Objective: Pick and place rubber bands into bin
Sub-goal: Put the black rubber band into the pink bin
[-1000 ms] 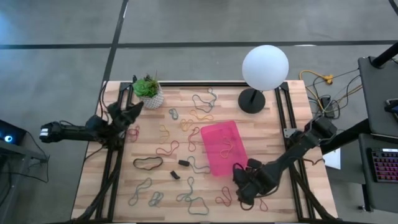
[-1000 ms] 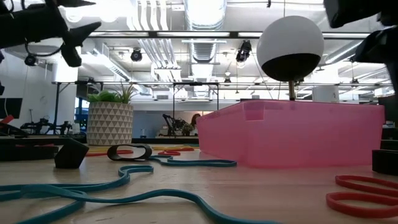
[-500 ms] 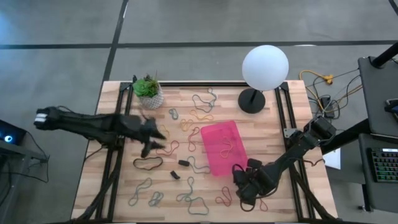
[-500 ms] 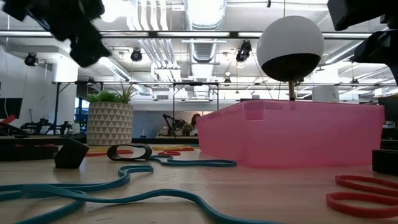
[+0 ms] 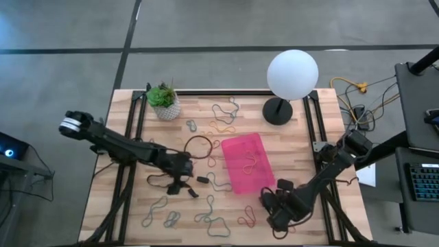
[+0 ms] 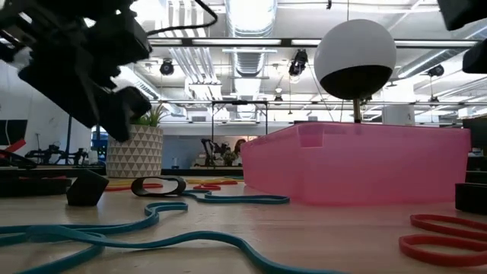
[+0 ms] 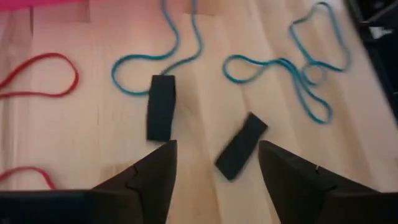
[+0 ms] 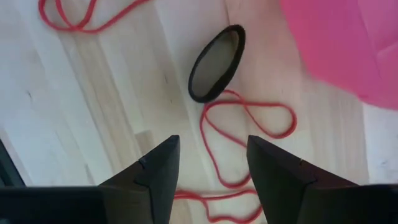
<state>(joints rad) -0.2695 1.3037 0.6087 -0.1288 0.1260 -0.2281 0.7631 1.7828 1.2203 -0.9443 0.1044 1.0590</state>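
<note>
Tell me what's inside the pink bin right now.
The bin holds one thin tan rubber band, seen from above. The low view shows only the bin's translucent wall, so nothing more can be confirmed.

- Bright, even ceiling light [image 6: 245, 14] glares at the low view's top centre.
- Left gripper [image 6: 91, 65], upper left there, smears with motion blur.
- Tabletop shadows are soft.

We see the bin [image 5: 245, 163] right of the table's [image 5: 309, 213] centre, one rubber band [image 5: 250, 165] inside it. More rubber bands [image 5: 218, 224] lie scattered to its left and near side. The plant pot [image 5: 164, 103] stands far left, the lamp [image 5: 288, 81] far right.
</note>
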